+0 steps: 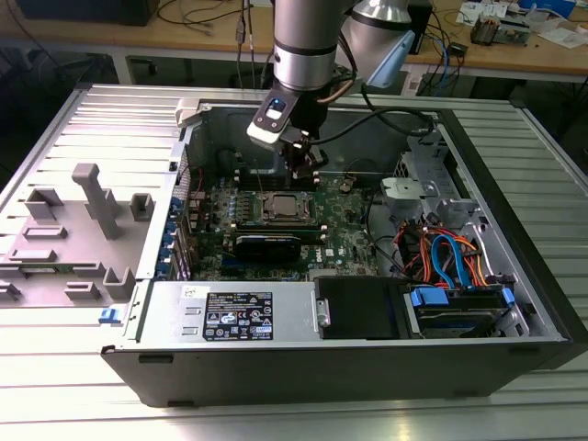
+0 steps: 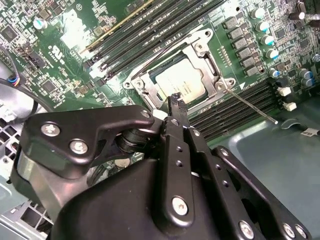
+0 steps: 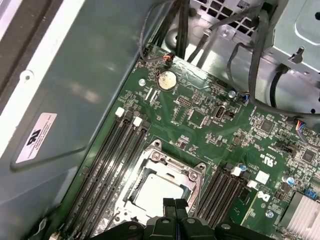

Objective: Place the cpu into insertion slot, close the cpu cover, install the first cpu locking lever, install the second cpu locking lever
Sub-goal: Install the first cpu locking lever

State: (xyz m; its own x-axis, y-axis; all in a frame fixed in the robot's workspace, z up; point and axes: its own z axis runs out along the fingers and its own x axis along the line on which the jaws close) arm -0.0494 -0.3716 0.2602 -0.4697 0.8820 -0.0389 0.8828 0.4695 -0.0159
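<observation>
Cpu (image 2: 182, 82) in insertion slot (image 2: 159, 70), cpu cover (image 2: 200, 52) over it, on motherboard (image 1: 344, 243) inside case (image 1: 349, 367) on counter (image 1: 551, 404). Hand (image 1: 303, 170) just above cpu. Memory slots (image 2: 150, 30) flank slot. Cables (image 1: 450, 262) toward exterior view's right of motherboard.

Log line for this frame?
dull silver square cpu seated | silver-grey metal frame cover down | thin wire lever sticking out | gripper shut, above cpu

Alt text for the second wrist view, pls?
The cpu sits in its slot on the green motherboard, with the cover lying flat around it. The black pincer, fingers together, is at the slot's edge. A thin wire lever sticks out over the RAM slots.
</observation>
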